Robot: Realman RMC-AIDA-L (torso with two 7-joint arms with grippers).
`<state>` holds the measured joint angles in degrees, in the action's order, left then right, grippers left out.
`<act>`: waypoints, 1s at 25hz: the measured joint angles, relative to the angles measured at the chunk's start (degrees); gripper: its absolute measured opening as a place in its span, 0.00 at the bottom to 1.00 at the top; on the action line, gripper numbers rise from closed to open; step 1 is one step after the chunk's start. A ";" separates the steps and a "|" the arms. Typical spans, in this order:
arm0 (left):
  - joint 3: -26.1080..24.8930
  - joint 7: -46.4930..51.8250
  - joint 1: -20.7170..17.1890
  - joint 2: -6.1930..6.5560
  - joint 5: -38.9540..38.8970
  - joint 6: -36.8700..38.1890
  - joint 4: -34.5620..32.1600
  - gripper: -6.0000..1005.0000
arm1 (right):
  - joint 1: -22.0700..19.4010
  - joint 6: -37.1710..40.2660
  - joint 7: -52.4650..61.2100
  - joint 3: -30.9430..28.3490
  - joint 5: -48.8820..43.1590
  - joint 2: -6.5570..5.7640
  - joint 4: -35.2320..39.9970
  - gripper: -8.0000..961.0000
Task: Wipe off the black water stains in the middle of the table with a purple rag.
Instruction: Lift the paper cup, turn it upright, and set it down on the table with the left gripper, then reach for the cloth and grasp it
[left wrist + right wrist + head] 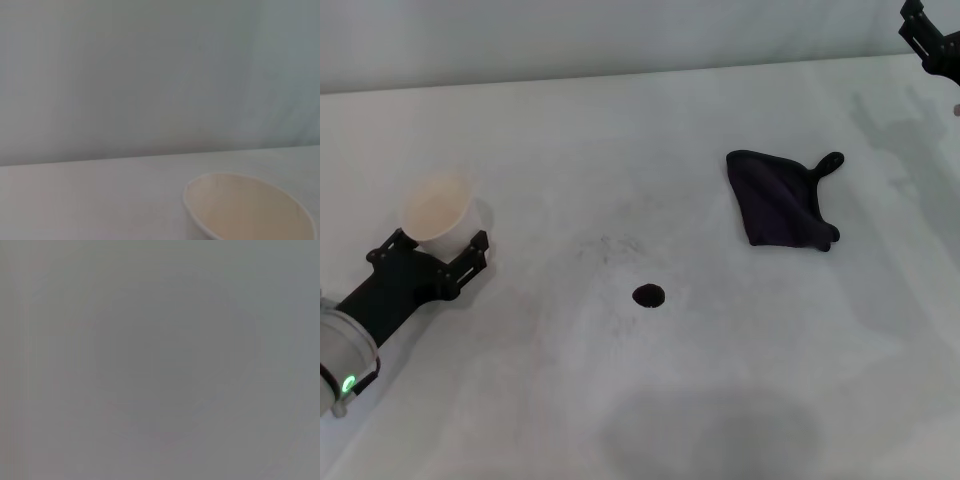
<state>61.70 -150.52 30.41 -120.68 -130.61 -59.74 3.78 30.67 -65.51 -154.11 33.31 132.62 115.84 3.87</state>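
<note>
The head view looks forward and down from above the near edge of the worktop (650, 120), taking in its whole middle, its far edge and the wall behind. The left tool (432, 258) enters at the near left corner, around a white cup (438, 212); the right tool (932, 38) shows only at the far right corner. The left wrist view sits low, just behind the cup's rim (247, 207), and faces level across the worktop (90, 200) toward its far edge and the wall. These two views share the cup and that far edge. The right wrist view gives only a flat grey field; which way it faces cannot be told.
</note>
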 joint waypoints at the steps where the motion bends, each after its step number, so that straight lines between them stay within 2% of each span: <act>1: 0.00 -0.01 -0.12 0.00 0.08 -0.32 0.04 0.78 | 0.00 -0.05 0.01 0.00 0.00 0.00 0.00 0.91; 10: 0.09 0.11 -0.55 0.31 0.27 -1.10 0.08 0.89 | 0.43 -0.21 0.04 0.09 0.00 0.00 0.11 0.91; 25: -0.03 1.25 -5.65 0.65 -0.21 -5.57 -0.20 0.88 | 0.67 -0.14 0.04 0.09 0.01 -0.07 0.53 0.91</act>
<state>61.67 -149.26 24.77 -120.03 -130.82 -65.30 3.58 31.34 -65.65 -154.07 33.40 132.63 115.77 4.39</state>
